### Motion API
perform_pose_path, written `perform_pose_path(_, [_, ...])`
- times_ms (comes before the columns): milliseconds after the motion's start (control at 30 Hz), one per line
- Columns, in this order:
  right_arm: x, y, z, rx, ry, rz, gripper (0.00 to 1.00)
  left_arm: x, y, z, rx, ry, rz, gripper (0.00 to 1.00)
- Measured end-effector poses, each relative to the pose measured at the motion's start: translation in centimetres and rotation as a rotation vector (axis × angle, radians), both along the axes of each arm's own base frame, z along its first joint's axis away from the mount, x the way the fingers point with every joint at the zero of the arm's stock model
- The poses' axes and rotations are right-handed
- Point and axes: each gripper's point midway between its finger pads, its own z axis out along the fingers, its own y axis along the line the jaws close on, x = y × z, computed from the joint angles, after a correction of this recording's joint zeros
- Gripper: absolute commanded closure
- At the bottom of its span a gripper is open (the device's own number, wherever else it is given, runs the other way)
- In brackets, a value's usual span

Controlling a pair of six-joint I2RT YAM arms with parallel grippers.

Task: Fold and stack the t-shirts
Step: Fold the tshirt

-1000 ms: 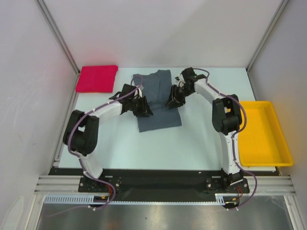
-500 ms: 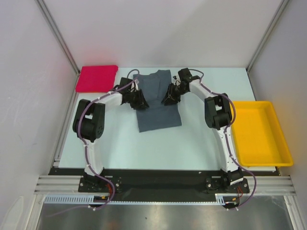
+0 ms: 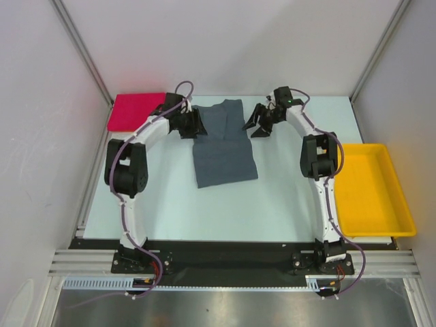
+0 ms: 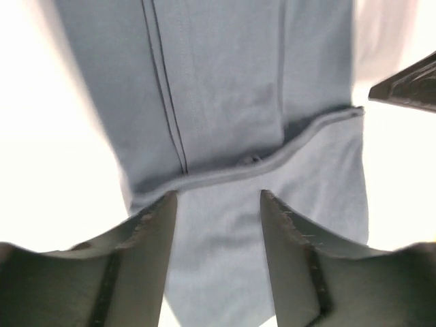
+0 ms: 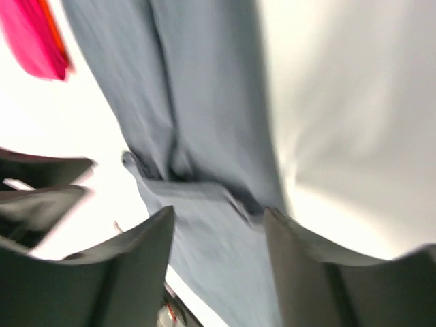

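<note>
Left gripper, right gripper flanking far end of grey t-shirt, parted, empty. Sweep both back nearward over the shirt to smooth it.

creased grey shirt, red shirt top-left

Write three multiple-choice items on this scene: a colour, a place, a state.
1. The tray is: A yellow B blue C green
2. The red t-shirt lies: A in the tray B at the far-left corner of the table C beside the tray
3. The left gripper and right gripper, either side of the grey t-shirt, are: A both shut on cloth B both open C one shut
Key: A, it is bright yellow; B, it lies folded there; B, wrist views show jaws apart.
</note>
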Motion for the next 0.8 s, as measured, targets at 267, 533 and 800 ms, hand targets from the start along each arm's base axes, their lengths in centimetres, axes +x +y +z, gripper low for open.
perform_pose_path(267, [-7.6, -2.1, 1.0, -0.077, 0.057, 0.133, 0.44, -5.3, 1.2, 5.7, -0.021, -0.097, -0.011, 0.55])
perform_pose_path(533, [-13.8, -0.3, 0.9, -0.054, 0.100, 0.211, 0.67, -13.7, -3.7, 0.5, -0.179, 0.087, -0.119, 0.62])
perform_pose_path(800, [-17.4, 6.2, 1.4, 0.003, 0.068, 0.371, 0.75, -15.7, -5.3, -2.5, -0.245, 0.204, -0.121, 0.65])
